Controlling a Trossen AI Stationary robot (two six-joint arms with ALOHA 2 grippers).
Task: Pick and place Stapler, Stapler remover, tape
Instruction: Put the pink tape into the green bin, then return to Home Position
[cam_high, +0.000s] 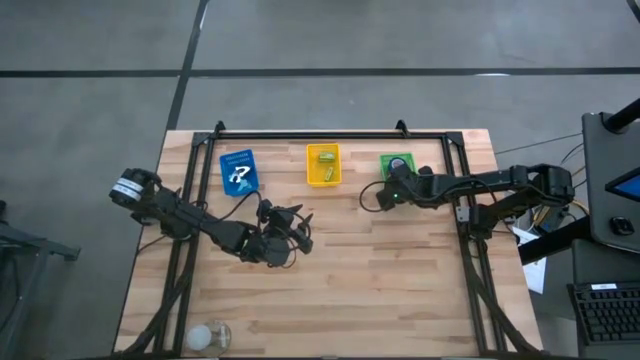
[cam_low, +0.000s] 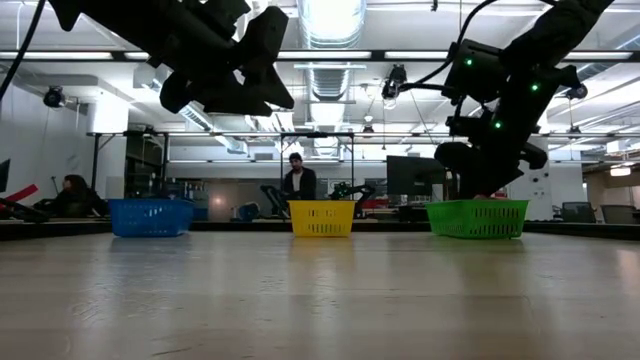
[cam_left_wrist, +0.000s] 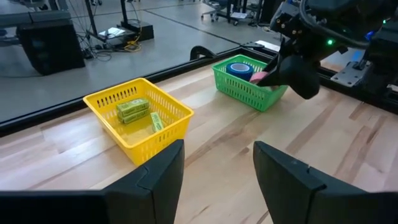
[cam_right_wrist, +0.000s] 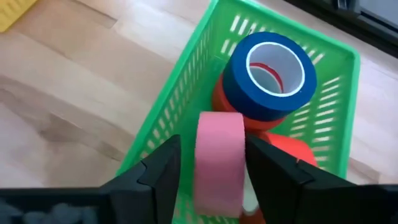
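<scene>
While on edge — pink tape (cam_right_wrist: 219, 163) between right hand (cam_right_wrist: 211, 171) fingers.

Pink tape roll (cam_right_wrist: 219, 163) stands on edge at the lower centre of the right wrist view, over the green basket (cam_right_wrist: 186, 106). Blue tape roll (cam_right_wrist: 269, 74) lies flat at upper centre, on red-orange rolls (cam_right_wrist: 292, 149). Green staplers (cam_left_wrist: 133, 109) lie in the yellow basket (cam_left_wrist: 174, 121), left-centre of the left wrist view.
</scene>
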